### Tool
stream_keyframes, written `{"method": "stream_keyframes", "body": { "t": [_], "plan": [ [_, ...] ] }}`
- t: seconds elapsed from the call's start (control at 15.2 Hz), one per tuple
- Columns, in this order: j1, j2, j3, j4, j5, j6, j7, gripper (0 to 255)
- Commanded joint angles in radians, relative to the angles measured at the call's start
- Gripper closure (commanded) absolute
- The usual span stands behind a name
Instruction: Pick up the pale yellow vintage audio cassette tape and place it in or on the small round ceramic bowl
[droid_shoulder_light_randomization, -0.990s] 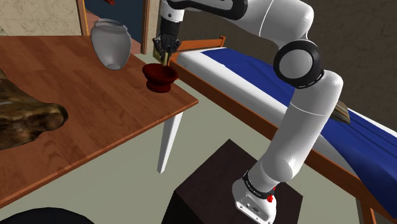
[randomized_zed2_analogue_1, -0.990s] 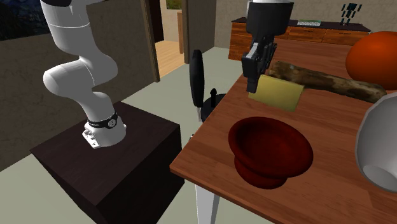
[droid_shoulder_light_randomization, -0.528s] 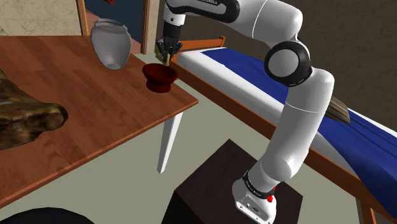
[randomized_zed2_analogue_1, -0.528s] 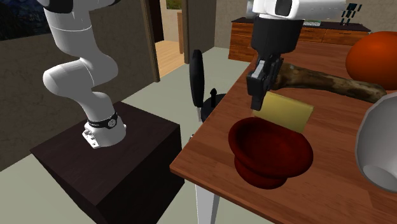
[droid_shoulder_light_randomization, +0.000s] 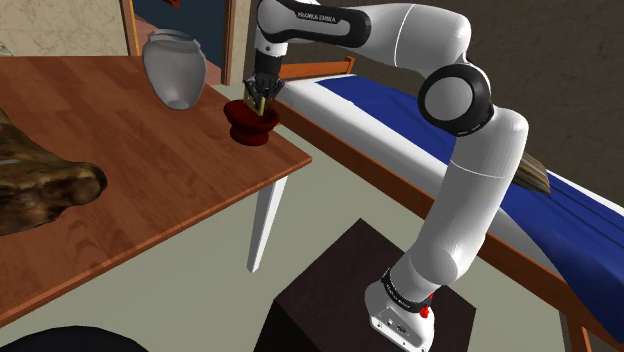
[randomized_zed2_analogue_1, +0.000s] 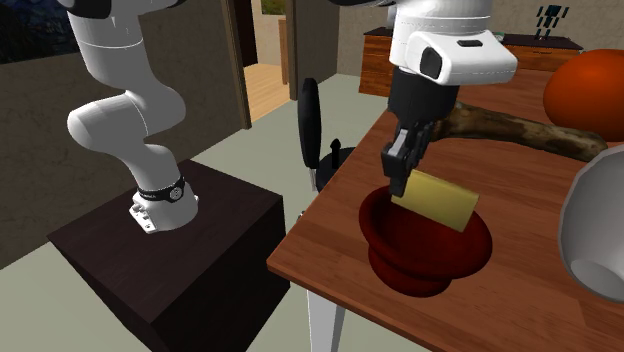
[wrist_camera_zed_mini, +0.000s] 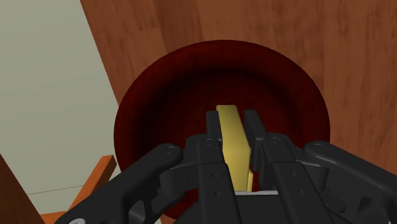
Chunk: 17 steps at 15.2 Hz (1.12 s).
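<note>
A pale yellow flat cassette (randomized_zed2_analogue_1: 436, 199) hangs edge-on between my black fingers, just above the hollow of a dark red round bowl (randomized_zed2_analogue_1: 400, 262). My gripper (randomized_zed2_analogue_1: 403, 181) is shut on the cassette's end. In the wrist view the yellow cassette (wrist_camera_zed_mini: 233, 143) stands clasped between the fingers, with the dark red bowl (wrist_camera_zed_mini: 159, 102) straight beneath it. From the shoulder view the gripper (droid_shoulder_light_randomization: 259, 96) reaches down over the bowl (droid_shoulder_light_randomization: 248, 127) near the wooden table's (droid_shoulder_light_randomization: 150, 180) corner.
A grey vase (droid_shoulder_light_randomization: 174, 66) stands on the table behind the bowl. A brown knobbly piece of driftwood (droid_shoulder_light_randomization: 40, 185) lies further along, and an orange round object (randomized_zed2_analogue_1: 588, 85) sits beyond it. A bed with a blue cover (droid_shoulder_light_randomization: 400, 110) stands past the table's end.
The gripper has carried the cassette down, from higher above the bowl to just over its hollow. It stays shut on the cassette.
</note>
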Motion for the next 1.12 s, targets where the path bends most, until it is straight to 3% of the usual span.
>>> {"method": "stream_keyframes", "body": {
  "t": [0.0, 0.53, 0.59, 0.92, 1.06],
  "plan": [
    [-0.002, -0.003, 0.0, -0.032, 0.0, 0.03, 0.0, 255],
    [-0.001, -0.003, 0.0, -0.032, 0.0, 0.03, 0.0, 255],
    [-0.001, -0.003, 0.0, -0.032, 0.0, 0.03, 0.0, 0],
    [-0.001, -0.003, 0.0, -0.032, 0.0, 0.03, 0.0, 0],
    [0.001, 0.0, 0.0, 0.039, 0.0, -0.039, -0.001, 0]
  ]
}}
